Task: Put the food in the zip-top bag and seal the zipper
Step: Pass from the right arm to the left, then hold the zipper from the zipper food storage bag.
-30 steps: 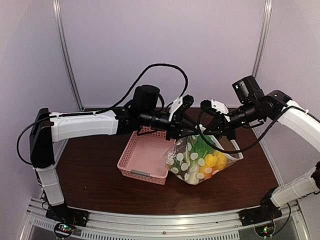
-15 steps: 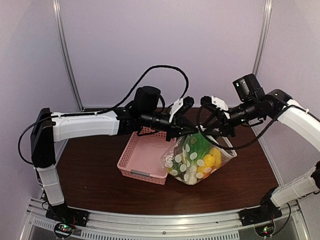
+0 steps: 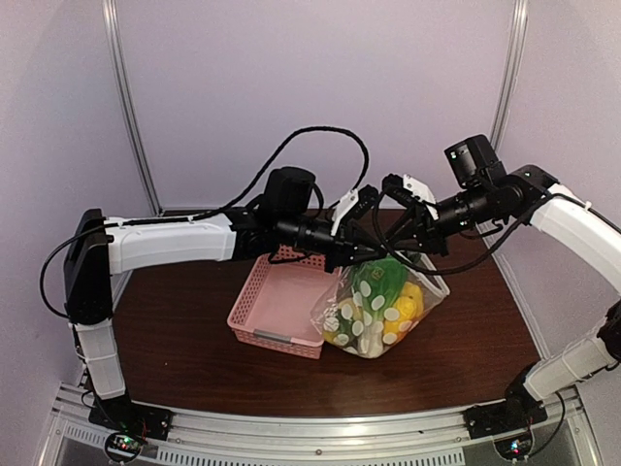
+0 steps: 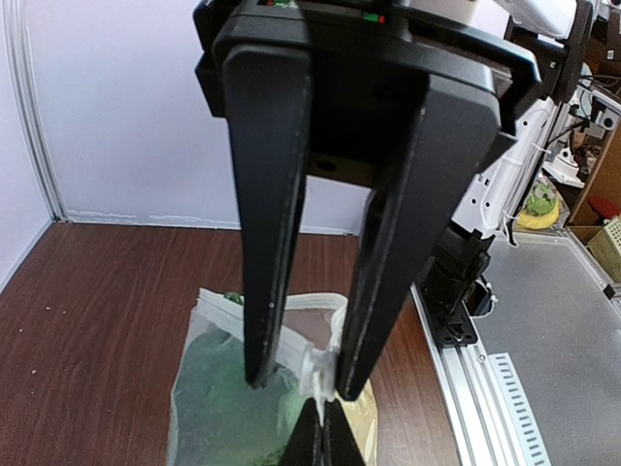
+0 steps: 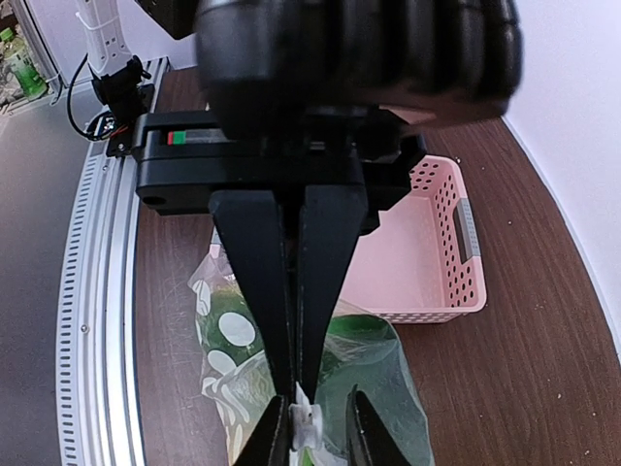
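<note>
left hand (image 5: 296,393) clenched on zip-top bag (image 3: 374,316) edge, right hand (image 4: 306,381) parted, food (image 3: 408,303) dim behind plastic

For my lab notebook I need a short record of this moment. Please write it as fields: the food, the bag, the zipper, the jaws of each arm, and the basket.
food: green and yellow pieces, inside the zip-top bag
zip-top bag: held up by its mouth edge, under both grippers
zipper: cannot tell whether it is sealed
left gripper: jaws shut on the bag's mouth edge
right gripper: jaws slightly apart, one on each side of that edge
pink basket: on the table, just left of the bag in the top view
</note>
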Robot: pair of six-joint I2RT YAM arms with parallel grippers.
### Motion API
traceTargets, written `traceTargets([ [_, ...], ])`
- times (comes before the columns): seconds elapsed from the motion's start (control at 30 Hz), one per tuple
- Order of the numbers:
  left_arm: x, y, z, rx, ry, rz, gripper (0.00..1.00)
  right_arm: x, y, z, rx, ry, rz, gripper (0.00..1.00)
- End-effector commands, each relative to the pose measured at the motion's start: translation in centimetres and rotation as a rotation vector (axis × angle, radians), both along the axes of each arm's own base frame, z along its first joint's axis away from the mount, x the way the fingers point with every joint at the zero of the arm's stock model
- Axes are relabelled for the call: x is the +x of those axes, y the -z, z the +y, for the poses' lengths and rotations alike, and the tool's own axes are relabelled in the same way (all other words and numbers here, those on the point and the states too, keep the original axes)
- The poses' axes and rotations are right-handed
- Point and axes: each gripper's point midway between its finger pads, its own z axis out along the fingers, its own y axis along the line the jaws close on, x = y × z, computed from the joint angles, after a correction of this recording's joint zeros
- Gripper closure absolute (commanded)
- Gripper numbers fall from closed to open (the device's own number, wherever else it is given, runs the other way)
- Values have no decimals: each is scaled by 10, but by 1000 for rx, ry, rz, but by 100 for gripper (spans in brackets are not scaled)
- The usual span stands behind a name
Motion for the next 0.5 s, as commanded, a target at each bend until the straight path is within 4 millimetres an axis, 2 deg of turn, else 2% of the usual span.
traceTargets([
  [0.0,7,-25,-3,-74,-1,-26,100,-3,0,-3,-4,3,-4,80],
  [0.3,13,-26,-1,-98,-22,-7,100,-3,13,-8,-45,20,3,79],
  [0.47,12,-25,-1,-98,-19,-5,100,-2,9,-8,-32,24,-10,83],
])
